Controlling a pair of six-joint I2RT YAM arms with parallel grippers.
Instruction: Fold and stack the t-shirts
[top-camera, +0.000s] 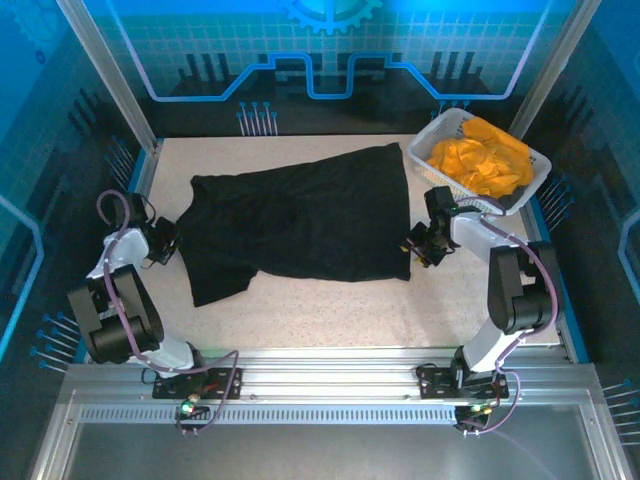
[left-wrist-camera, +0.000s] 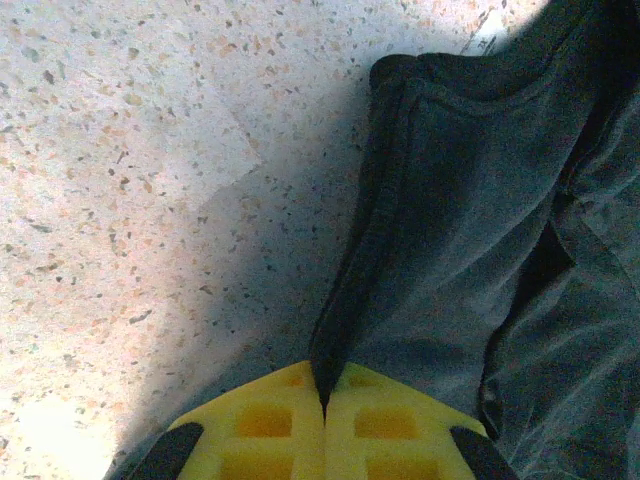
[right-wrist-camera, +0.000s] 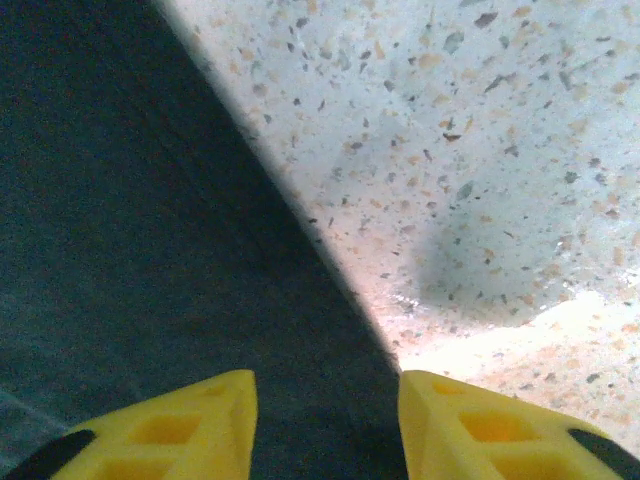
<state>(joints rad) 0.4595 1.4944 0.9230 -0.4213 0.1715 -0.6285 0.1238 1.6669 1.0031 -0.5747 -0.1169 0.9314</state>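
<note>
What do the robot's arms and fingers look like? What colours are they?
The left arm and right arm are both built from chunky black joints and pale grey-white links. A purplish cable loops along each one. The left gripper and right gripper have bright yellow wedge-shaped fingers with little square pockets moulded in and black pieces at the outer corners.

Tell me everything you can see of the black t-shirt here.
The black t-shirt is soft, matte cloth, spread mostly flat across the middle of the speckled table and rumpled along its left side. The left gripper is shut on a hemmed edge there; the open right gripper straddles its right edge.
</note>
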